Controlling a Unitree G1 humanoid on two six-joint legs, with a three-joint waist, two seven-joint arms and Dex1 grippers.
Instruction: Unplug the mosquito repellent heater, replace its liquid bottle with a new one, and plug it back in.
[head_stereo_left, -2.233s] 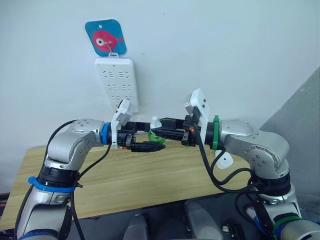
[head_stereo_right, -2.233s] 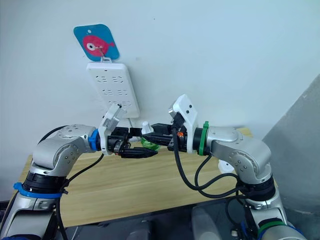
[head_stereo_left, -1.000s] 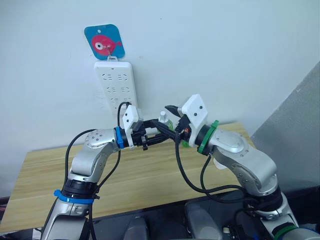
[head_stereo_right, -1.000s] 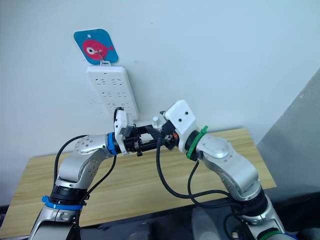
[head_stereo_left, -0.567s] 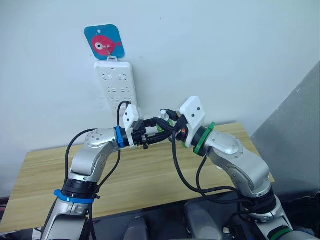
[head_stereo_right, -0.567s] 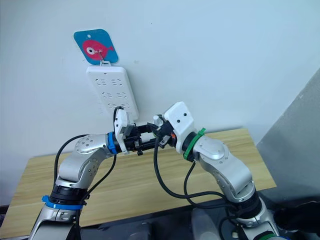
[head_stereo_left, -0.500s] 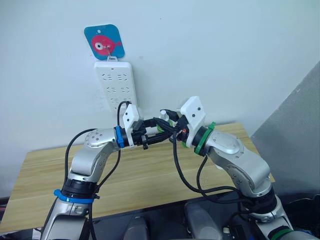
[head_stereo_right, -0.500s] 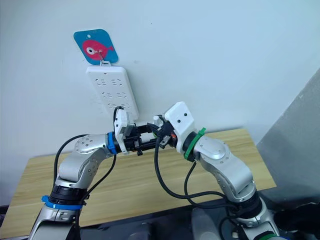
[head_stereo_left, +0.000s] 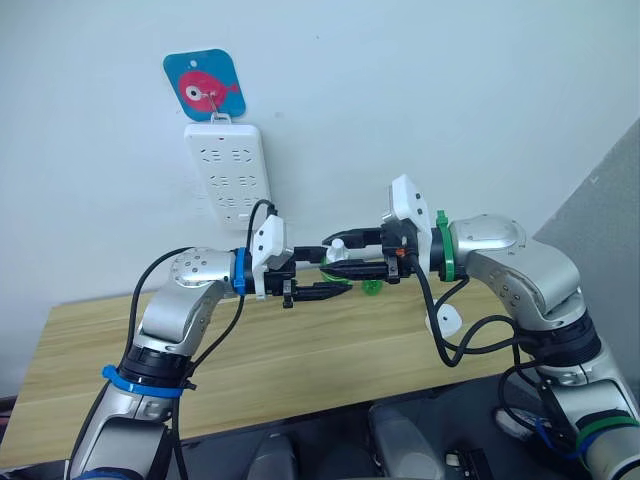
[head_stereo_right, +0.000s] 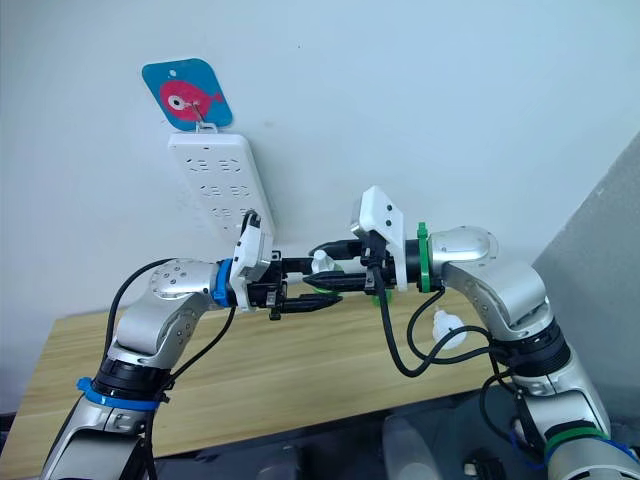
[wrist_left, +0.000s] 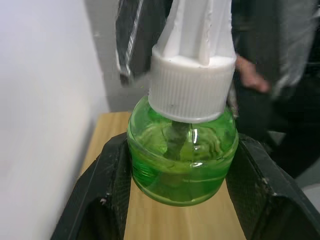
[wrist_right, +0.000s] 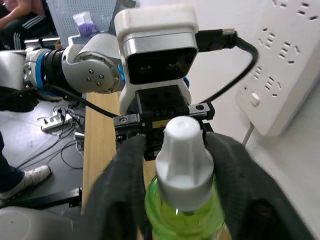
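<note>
Green bottle (wrist_left: 181, 150): base visible between left gripper (wrist_left: 180, 200) fingers, white top cut by upper frame edge. Background person (wrist_left: 255, 75) at right blurred. Right wrist view: bottle bottom cut by lower edge; power strip (wrist_right: 280, 65) cut at upper right corner. White object (head_stereo_left: 446, 320) behind right arm cable: too small to identify.

Clear glossy green plastic bottle (wrist_left: 181, 155) with ribbed matt white cap (wrist_left: 192, 89), matt black fingers (wrist_left: 117, 185) gripping it, above a pale wood-grain table (head_stereo_left: 300, 360).
</note>
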